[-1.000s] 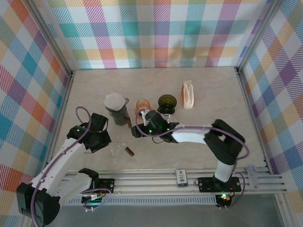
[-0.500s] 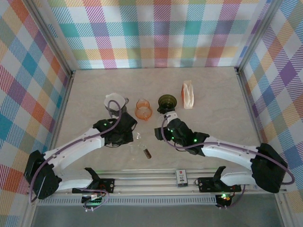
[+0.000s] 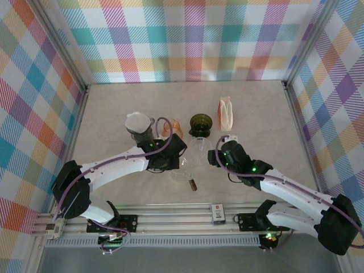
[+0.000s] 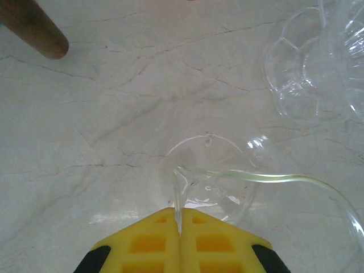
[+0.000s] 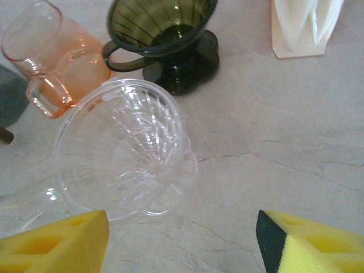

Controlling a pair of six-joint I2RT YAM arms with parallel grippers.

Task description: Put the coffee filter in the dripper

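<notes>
Marble table [image 3: 114, 114] below, and the left arm [image 3: 114, 170] reaches to the middle, its claw [image 4: 179, 227] pinched tight on the thin rim of a clear glass vessel [image 4: 210, 170] that is barely readable against the stone. The right claw [image 5: 182, 242] is spread wide with nothing between its pads. In front of it the clear dripper [image 5: 122, 153] seems tipped, mouth facing the camera. Just behind stands the green dripper [image 5: 165, 28], its rim cut off. The orange cup [image 5: 57, 57] is beside it, half hidden by the arm from above. The coffee filters [image 5: 304, 25] stand far right, their tops cropped. A wooden handle [image 4: 34, 28] pokes in, clipped by the corner.
</notes>
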